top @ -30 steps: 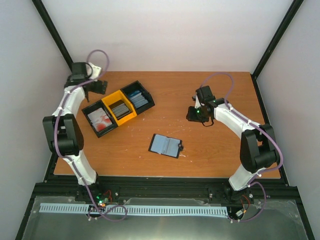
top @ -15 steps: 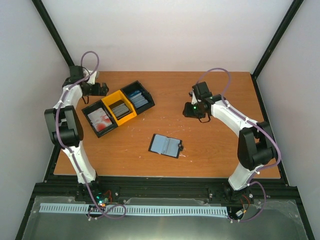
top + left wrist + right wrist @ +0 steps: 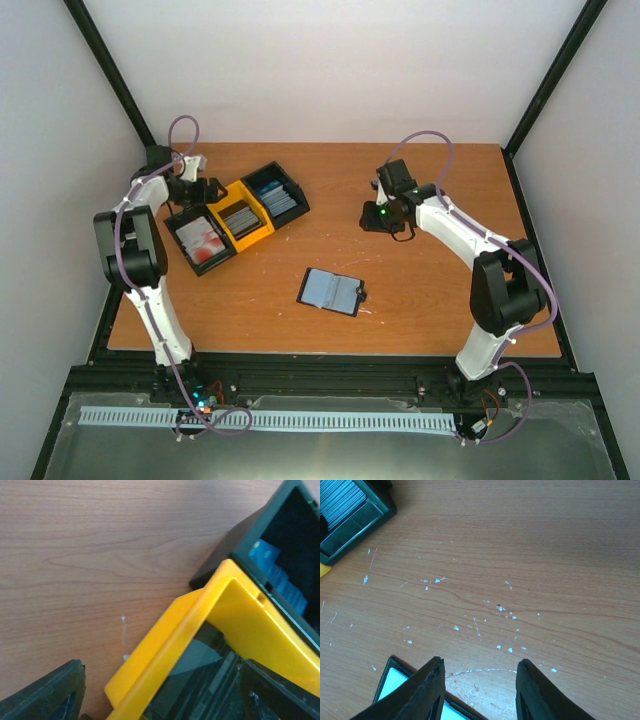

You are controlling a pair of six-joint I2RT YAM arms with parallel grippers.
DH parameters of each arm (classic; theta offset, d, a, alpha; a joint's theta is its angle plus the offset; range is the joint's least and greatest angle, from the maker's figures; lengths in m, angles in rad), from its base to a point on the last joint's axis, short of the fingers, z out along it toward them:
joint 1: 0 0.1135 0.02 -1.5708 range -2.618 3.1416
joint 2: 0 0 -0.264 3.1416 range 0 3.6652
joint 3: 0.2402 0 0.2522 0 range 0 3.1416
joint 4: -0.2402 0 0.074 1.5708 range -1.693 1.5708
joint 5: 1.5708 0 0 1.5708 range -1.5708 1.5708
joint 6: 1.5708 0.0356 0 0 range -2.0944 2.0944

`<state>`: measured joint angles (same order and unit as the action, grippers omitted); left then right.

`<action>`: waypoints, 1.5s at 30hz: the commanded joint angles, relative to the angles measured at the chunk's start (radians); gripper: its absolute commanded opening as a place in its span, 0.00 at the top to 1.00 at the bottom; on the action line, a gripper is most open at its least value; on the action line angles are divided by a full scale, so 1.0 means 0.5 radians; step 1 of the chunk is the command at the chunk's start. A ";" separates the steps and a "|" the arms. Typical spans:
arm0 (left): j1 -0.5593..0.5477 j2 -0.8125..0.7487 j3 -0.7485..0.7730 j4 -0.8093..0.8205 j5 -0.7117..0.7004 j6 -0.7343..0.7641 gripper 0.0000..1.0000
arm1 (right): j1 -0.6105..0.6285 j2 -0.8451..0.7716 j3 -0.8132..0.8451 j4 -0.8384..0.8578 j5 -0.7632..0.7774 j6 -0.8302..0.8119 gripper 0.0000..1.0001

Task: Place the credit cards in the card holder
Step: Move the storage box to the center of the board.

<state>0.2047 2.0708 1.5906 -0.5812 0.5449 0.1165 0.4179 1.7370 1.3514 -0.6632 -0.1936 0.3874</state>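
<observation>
The credit cards lie in three joined bins: white and red ones, grey ones and blue ones. The card holder lies unfolded on the table's middle, pale inside, and its corner shows by the right fingers. My left gripper hovers open over the back rim of the yellow bin, holding nothing. My right gripper stands open and empty above bare wood, to the upper right of the card holder.
The black bin with blue cards sits at the far left of the right wrist view. The wooden table is scratched and flecked white near the card holder. Black frame posts and white walls close in the back and sides.
My left gripper has swung from the back left corner toward the bins and now hangs over the yellow one. The right gripper has drifted left. The card holder has not moved.
</observation>
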 commanded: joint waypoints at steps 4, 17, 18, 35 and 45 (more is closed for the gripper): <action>-0.008 -0.141 -0.167 -0.086 0.242 -0.227 0.25 | 0.070 0.091 0.128 -0.068 0.050 0.073 0.60; -0.076 -0.683 -0.896 0.105 0.359 -0.595 0.30 | 0.517 0.262 0.491 -0.157 0.007 0.099 0.59; -0.082 -0.736 -0.953 0.125 0.367 -0.617 0.30 | 0.564 0.277 0.519 -0.186 0.040 0.104 0.59; -0.117 -1.567 -1.781 0.286 0.508 -1.027 0.39 | 1.272 0.685 1.061 -0.737 0.576 0.304 0.61; -0.174 -1.814 -2.000 0.294 0.616 -1.252 0.51 | 1.348 0.925 1.247 -0.944 0.629 0.506 0.63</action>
<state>0.1314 1.2026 0.6209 -0.4458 0.7826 -0.4454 1.0824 2.1647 1.9526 -1.0611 0.0860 0.5686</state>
